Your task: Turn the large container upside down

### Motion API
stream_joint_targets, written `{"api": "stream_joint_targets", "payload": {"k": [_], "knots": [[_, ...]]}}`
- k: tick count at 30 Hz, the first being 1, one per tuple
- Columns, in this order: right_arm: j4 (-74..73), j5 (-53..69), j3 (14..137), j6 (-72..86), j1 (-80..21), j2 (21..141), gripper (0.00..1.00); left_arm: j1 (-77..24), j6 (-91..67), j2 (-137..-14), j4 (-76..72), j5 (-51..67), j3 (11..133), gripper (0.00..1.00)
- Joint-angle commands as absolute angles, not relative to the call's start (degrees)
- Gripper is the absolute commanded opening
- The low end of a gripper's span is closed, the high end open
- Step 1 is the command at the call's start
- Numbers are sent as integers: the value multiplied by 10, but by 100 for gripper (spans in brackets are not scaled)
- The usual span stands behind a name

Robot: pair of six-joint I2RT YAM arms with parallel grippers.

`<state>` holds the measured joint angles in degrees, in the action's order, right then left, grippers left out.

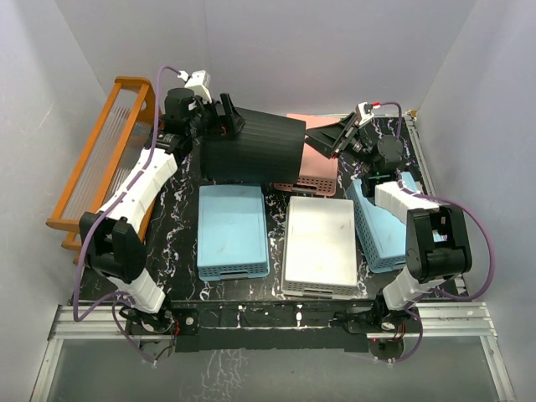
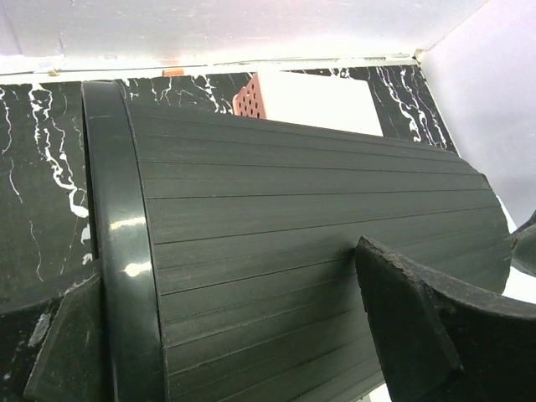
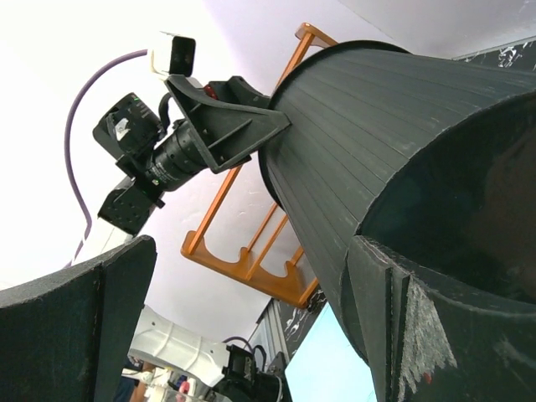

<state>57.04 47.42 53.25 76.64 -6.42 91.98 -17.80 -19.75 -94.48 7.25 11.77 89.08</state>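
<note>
Large container (image 1: pixel 251 146): lies on its side at the far middle of the table (image 1: pixel 186 230), thick rim (image 2: pixel 117 234) to the left, narrower end to the right, partly over the pink basket (image 1: pixel 318 172). Sits between the two grippers.

Left gripper (image 1: pixel 230 117): fingers (image 2: pixel 419 335) spread wide at the rim end, clamping nothing. Right gripper (image 1: pixel 322 141): fingers (image 3: pixel 75 335) spread wide too, at the narrow end, one finger just beside the wall; cannot tell whether touching.

Looks light for its bulk: hollow, thin moulded plastic. Probably stiff at the rim band and the narrow end, springier along the ribbed wall. Ribs likely to give the pads some bite; glossy rim band looks slippery. Being round, apt to roll toward the near blue basket (image 1: pixel 232 230) and white basket (image 1: pixel 320 243).

Best hold, at a guess: pinch the rim lip, one finger inside and one outside, or press in from both ends, then swing the mouth down. Not yet upside down.
</note>
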Motion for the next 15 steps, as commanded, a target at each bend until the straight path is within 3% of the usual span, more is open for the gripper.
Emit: {"api": "stream_joint_targets", "payload": {"k": [1,15], "knots": [[622,479,590,764,-90,904,98,-196,-196,-952,46,202,883,97],[594,475,627,750,-102,894,98,-188,-161,-1040,37,214,886,99]]}}
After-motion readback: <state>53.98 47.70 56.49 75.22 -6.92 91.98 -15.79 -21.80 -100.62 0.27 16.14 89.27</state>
